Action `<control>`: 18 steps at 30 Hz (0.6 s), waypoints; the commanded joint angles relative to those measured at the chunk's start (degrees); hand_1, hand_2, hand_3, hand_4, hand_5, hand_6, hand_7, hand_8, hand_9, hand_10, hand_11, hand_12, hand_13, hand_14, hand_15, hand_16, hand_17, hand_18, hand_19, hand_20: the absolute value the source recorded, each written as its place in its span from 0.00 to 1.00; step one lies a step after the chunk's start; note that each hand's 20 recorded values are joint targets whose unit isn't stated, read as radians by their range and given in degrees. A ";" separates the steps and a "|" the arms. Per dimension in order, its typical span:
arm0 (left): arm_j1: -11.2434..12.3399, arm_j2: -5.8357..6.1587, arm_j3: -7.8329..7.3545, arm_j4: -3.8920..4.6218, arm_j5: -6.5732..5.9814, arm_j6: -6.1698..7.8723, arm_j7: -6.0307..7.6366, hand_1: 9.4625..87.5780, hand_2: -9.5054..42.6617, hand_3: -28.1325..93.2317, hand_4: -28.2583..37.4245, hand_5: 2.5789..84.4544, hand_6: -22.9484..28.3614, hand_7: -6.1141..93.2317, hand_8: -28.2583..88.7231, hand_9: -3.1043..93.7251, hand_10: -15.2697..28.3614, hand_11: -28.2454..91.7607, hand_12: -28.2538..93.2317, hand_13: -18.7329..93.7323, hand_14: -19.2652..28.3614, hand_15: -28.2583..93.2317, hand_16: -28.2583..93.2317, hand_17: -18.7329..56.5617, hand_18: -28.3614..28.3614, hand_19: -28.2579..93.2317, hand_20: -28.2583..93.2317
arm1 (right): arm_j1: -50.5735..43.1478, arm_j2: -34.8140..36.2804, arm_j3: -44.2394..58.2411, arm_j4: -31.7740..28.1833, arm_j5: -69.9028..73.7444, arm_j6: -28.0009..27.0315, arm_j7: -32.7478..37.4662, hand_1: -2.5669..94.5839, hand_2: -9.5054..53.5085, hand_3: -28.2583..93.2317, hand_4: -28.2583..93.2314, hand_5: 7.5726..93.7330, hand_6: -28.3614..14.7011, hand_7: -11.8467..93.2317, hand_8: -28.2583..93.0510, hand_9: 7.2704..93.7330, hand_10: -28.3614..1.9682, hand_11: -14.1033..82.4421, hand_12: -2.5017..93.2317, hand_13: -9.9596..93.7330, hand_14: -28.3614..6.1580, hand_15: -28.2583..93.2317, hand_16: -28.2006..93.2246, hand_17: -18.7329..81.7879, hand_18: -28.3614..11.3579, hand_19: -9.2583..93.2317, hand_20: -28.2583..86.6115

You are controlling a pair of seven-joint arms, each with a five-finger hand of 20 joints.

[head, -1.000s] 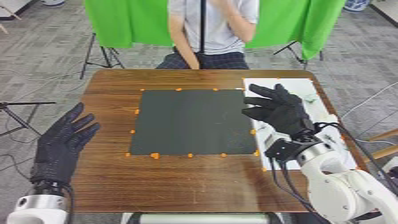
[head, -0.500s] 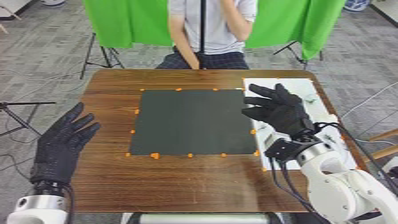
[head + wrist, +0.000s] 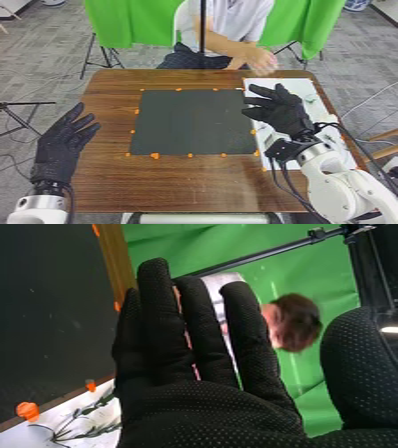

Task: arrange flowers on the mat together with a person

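A dark mat [image 3: 194, 122] lies flat on the brown wooden surface [image 3: 111, 187], with small orange markers [image 3: 155, 155] set around its edges. To the mat's right, a long white sheet [image 3: 277, 85] lies on the surface, and on it rest the leafy stems [image 3: 87, 411] for the arrangement, just beside the mat. Whether they carry blooms cannot be told.

Over the sheet, at the mat's right side, is the right robot hand [image 3: 289, 117] in its black glove, empty, its fingers extended and the thumb well apart in a wide pose. Its fingertips are near the mat's far right corner, and its white arm [image 3: 336, 195] comes in from the near right of the mat. The right wrist view has the same robot hand [image 3: 213, 411] with fingers straight, the thumb standing off to one side, and a leafy stem on the sheet near the mat.

Left of the mat and well apart from it, the left robot hand [image 3: 55, 155], also gloved and empty, is held wide with fingers stretched out. Beyond the mat, past the surface's far edge, hangs a green curtain [image 3: 129, 25].
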 commanded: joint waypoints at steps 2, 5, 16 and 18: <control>0.85 0.57 0.36 -0.03 -0.75 0.35 0.41 0.15 0.34 0.86 0.07 0.38 0.57 0.17 0.17 0.35 0.71 0.40 0.32 0.33 0.86 0.59 0.18 0.13 0.81 0.55 0.35 | -0.96 -0.40 0.81 -0.15 -0.40 -0.39 0.20 0.20 0.38 0.82 0.02 0.49 0.63 0.26 0.13 0.50 0.33 0.31 0.18 0.52 0.27 0.59 0.30 0.30 0.24 0.63 0.36; 0.65 0.35 0.42 0.00 -0.61 0.30 0.29 0.15 0.34 0.86 0.07 0.38 0.57 0.17 0.17 0.35 0.71 0.40 0.32 0.33 0.86 0.59 0.18 0.13 0.81 0.55 0.35 | -0.59 -0.44 0.60 -0.07 -0.35 -0.46 0.21 0.20 0.38 0.82 0.02 0.49 0.63 0.26 0.13 0.50 0.34 0.31 0.18 0.52 0.27 0.59 0.30 0.30 0.24 0.63 0.36; 0.68 -0.46 0.18 -0.04 0.18 -0.09 -0.57 0.15 0.34 0.86 0.07 0.38 0.57 0.17 0.17 0.35 0.71 0.40 0.32 0.34 0.86 0.59 0.18 0.13 0.81 0.55 0.35 | 0.11 -0.23 -0.05 -0.07 -0.16 0.21 0.36 0.20 0.38 0.82 0.02 0.49 0.62 0.26 0.13 0.50 0.34 0.31 0.18 0.52 0.27 0.59 0.30 0.30 0.24 0.63 0.36; 0.32 -0.84 0.16 0.06 0.40 -0.30 -1.13 0.15 0.34 0.86 0.07 0.38 0.57 0.16 0.17 0.35 0.71 0.40 0.32 0.34 0.86 0.59 0.18 0.13 0.81 0.55 0.35 | 0.06 -0.35 0.00 -0.11 -0.25 0.36 0.47 0.20 0.38 0.82 0.02 0.49 0.62 0.26 0.13 0.50 0.34 0.31 0.18 0.52 0.27 0.59 0.30 0.30 0.24 0.63 0.36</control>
